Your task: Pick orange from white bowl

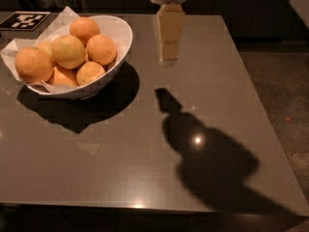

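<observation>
A glossy white bowl (119,45) lined with crinkled white paper stands at the table's back left. It holds several oranges (68,51) piled above the rim. My gripper (168,58) hangs from the white arm at the top middle, above the table and to the right of the bowl, less than a bowl's width from the oranges. It holds nothing that I can see.
The grey table (145,144) ends at its right edge near the dark floor (280,91). A black-and-white marker tag (25,20) lies at the back left corner. The arm's shadow (203,149) falls across the table's middle right.
</observation>
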Motion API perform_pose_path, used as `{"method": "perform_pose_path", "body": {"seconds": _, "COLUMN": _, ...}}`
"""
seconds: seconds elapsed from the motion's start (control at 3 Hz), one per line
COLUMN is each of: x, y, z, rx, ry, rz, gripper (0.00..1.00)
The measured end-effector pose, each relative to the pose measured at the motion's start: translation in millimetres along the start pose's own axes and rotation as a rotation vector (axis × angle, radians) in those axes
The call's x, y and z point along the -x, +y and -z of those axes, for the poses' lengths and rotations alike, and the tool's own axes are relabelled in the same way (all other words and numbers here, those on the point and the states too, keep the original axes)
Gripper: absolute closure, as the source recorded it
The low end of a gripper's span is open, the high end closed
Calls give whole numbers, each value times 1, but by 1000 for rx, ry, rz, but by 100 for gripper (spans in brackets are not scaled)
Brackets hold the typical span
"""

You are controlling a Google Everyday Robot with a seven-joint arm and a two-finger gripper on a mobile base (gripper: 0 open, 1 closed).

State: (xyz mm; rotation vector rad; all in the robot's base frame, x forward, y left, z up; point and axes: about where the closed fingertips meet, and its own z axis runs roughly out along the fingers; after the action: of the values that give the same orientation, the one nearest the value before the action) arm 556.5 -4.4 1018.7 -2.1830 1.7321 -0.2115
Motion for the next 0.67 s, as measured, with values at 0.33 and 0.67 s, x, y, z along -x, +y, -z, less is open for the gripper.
{"method": "perform_pose_path", "body": {"seconds": 0.33, "x": 0, "y": 0, "z": 0, "rx": -1, "ry": 0, "rz": 0, "gripper": 0}}
{"method": "perform_pose_path", "body": {"seconds": 0.67, "x": 32, "y": -17, "z": -5, "rx": -18, "ry": -3, "rz": 54, "gripper": 0}}
